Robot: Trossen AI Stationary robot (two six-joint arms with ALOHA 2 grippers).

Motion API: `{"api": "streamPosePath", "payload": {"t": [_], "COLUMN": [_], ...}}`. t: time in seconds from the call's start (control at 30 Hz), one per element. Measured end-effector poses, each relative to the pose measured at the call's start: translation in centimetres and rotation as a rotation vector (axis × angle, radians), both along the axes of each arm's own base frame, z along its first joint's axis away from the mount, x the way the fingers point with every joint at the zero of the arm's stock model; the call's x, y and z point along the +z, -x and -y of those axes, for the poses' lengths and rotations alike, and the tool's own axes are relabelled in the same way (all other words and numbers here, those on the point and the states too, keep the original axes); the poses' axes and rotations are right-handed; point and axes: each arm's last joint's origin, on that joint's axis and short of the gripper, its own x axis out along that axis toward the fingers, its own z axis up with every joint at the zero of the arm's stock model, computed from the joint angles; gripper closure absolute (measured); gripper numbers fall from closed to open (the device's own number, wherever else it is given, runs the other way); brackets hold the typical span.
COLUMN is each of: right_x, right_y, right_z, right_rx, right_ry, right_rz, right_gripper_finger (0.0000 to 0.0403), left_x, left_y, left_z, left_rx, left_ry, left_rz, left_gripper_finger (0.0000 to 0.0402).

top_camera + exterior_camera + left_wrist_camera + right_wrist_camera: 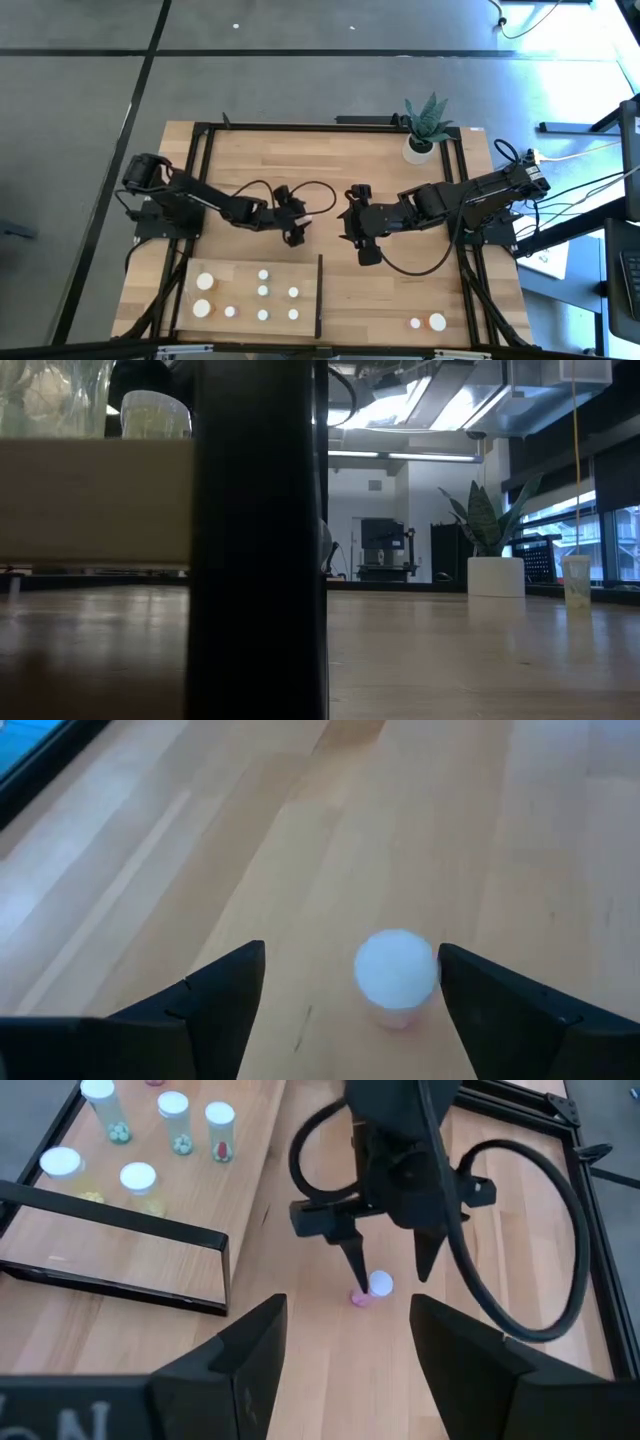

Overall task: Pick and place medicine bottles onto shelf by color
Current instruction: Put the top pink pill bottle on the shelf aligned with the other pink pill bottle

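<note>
Straddling small pink-bodied, white-capped medicine bottle on bare tabletop beside pale wood shelf: left gripper wide, nothing held. Advised: centre before closing. Right gripper wide, idle nearby.

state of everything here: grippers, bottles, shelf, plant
left gripper: open, fingers straddling a pink bottle
pink bottle: capped, standing on the table
right gripper: open, empty
bottles on shelf: upright, capped
shelf: partly filled
two bottles near the table's edge: unplaced
plant: upright
</note>
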Motion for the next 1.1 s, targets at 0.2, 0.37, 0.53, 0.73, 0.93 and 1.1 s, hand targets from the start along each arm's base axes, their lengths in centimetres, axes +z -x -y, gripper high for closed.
{"api": "streamPosePath", "payload": {"t": [0.2,0.37,0.53,0.73,0.93,1.1], "right_x": [0.0,0.01,0.01,0.01,0.02,0.02], "right_y": [-0.01,-0.01,-0.01,-0.01,-0.01,-0.01], "right_z": [0.01,0.0,0.01,0.01,0.0,0.0], "right_rx": [0.0,0.001,0.0,0.001,0.001,0.001], "right_ry": [0.0,0.0,0.0,0.001,0.0,0.0], "right_rz": [0.0,0.001,0.001,0.001,0.002,0.002], "right_gripper_finger": [0.0189,0.0188,0.0188,0.0189,0.0189,0.0189], "left_x": [-0.59,-0.54,-0.54,-0.57,-0.51,-0.37], "left_y": [-0.32,-0.36,-0.38,-0.4,-0.46,-0.59], "left_z": [-0.23,-0.26,-0.2,-0.1,-0.09,-0.11], "left_rx": [-0.018,-0.018,-0.031,-0.061,-0.059,-0.06], "left_ry": [0.029,0.03,0.042,0.062,0.067,0.066], "left_rz": [-0.005,0.002,0.001,-0.004,0.006,0.025], "left_gripper_finger": [0.0112,0.0117,0.0134,0.0173,0.0218,0.0248]}}
